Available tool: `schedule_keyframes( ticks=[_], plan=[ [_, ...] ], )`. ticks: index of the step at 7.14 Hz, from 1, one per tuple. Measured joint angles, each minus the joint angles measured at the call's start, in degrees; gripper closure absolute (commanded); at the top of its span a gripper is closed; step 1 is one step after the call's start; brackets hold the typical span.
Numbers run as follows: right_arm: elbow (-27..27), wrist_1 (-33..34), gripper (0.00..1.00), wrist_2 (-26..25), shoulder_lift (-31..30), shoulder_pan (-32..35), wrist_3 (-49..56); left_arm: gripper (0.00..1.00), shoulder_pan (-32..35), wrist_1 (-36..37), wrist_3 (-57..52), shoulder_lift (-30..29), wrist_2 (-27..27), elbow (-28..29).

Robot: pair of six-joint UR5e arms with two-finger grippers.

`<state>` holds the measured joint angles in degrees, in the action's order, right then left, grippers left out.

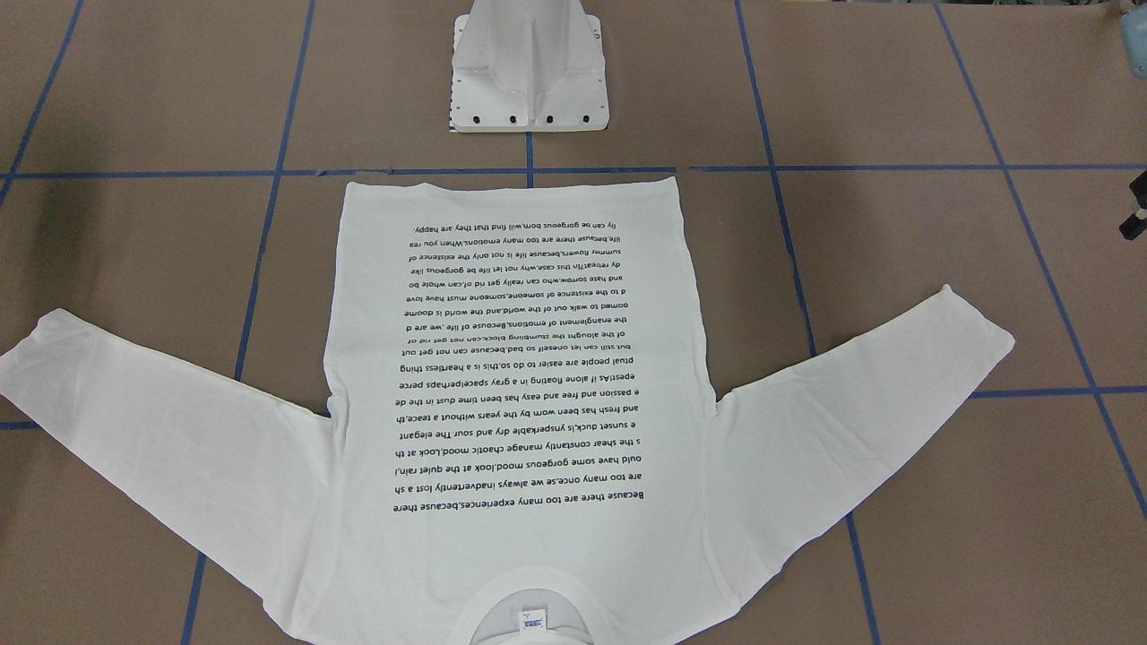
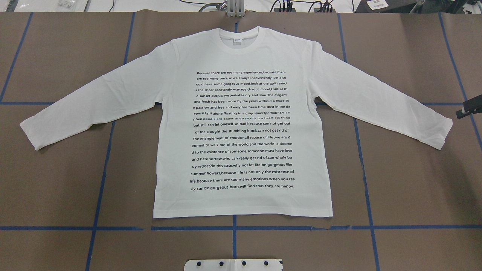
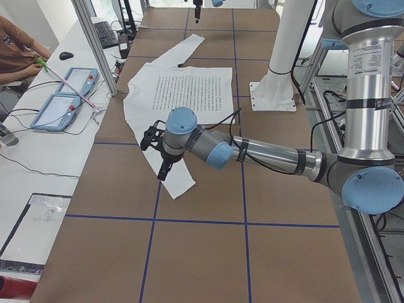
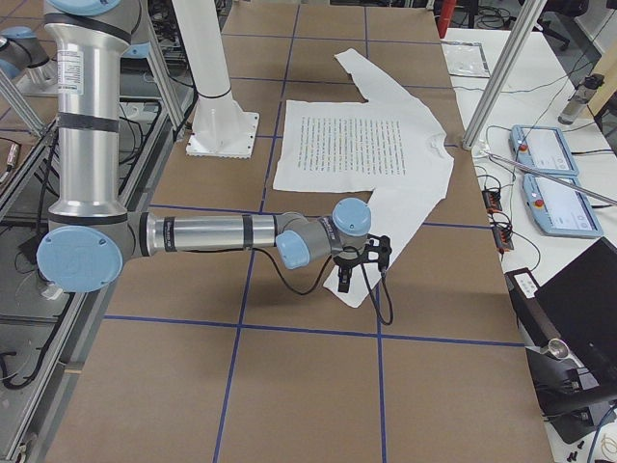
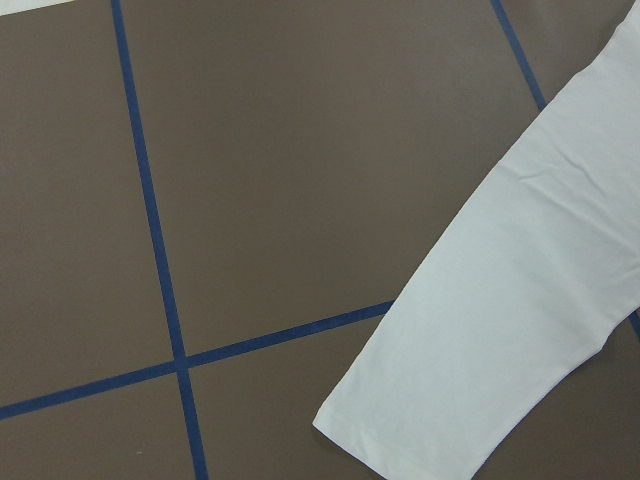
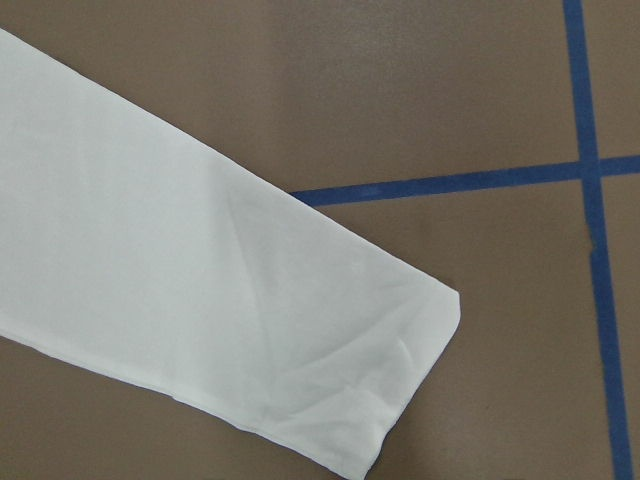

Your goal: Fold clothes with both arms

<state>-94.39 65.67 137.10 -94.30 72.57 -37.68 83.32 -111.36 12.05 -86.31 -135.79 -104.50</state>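
The white long-sleeved T-shirt lies flat on the brown table, printed text up, collar at the far side, and both sleeves are spread out. My left gripper hovers over the left sleeve's cuff. Only its edge shows in the front-facing view. My right gripper hovers over the right sleeve's cuff. Only its tip shows in the overhead view. Both grippers are open.
The white pedestal base stands just in front of the shirt's hem. Blue tape lines grid the table. A side bench holds teach pendants, with an operator beside it and an aluminium post at the table's edge.
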Motion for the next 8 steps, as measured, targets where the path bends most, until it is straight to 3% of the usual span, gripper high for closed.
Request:
schedule_keyframes(
  ticks=[4,8],
  plan=[
    [3.06,-8.52,0.08,-4.45,-1.73,-5.08,-14.82,0.0,0.0,0.08,0.08,0.22,-1.15,-0.18],
    [7.08,-21.29,0.1,-11.59,-1.76,-12.09,-33.1,0.0,0.0,0.09,0.14,0.27,-1.49,-0.09]
  ],
)
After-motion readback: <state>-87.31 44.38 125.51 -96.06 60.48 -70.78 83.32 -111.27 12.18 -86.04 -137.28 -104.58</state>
